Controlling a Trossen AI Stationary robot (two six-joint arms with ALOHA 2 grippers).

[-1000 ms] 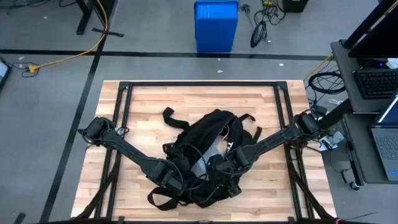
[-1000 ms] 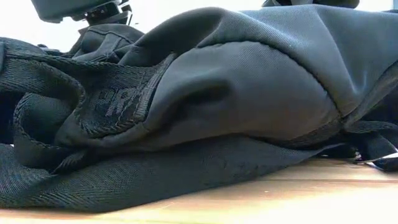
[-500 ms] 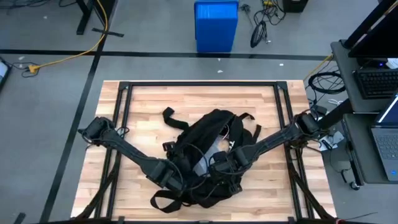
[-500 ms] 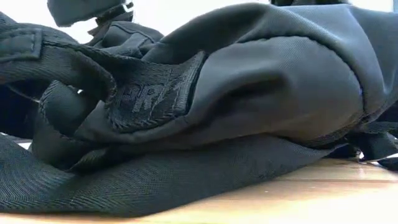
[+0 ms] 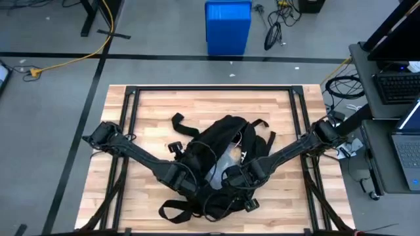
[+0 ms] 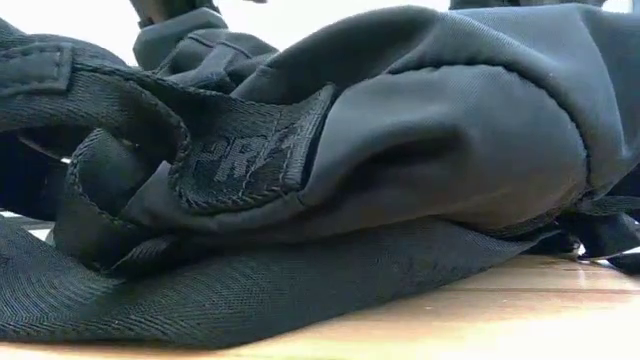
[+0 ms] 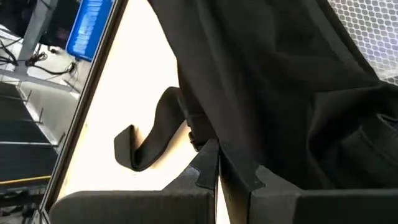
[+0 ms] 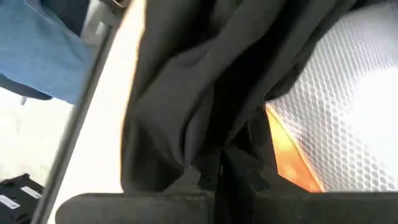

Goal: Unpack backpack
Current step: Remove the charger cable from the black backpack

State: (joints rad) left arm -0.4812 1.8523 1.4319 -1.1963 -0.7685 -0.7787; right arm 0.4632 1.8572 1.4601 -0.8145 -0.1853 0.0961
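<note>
Backpack (image 5: 220,147) on wooden table (image 5: 151,108)

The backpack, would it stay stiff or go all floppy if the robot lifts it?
Probably floppy: the big black soft fabric backpack lies crumpled in folds on the wooden table. Its loose black straps would likely dangle and drag. The woven cloth looks grippy, not slippery.

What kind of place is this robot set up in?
Most likely a robotics lab or workshop: a wooden table on a bare grey floor, loose cables, a blue bin, and a side desk with a laptop.
</note>
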